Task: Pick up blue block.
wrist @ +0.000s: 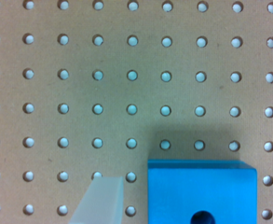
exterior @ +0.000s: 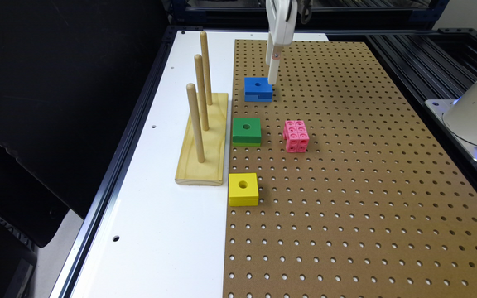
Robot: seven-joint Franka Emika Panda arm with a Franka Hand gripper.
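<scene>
The blue block [exterior: 258, 88] lies flat on the pegboard [exterior: 346, 186] in the upper middle of the exterior view. The gripper [exterior: 272, 78] stands released, one finger [wrist: 101, 201] each side of the block, not gripping. The block looks light, stiff and smooth, best pinched across its flat side walls

One blue block [exterior: 258, 88] with a centre hole, one green block [exterior: 246, 131], one yellow block [exterior: 243, 189], one pink studded cube [exterior: 296, 136], one wooden base [exterior: 203, 145] carrying three upright pegs, one brown pegboard [exterior: 346, 198], one white gripper [exterior: 272, 78]
</scene>
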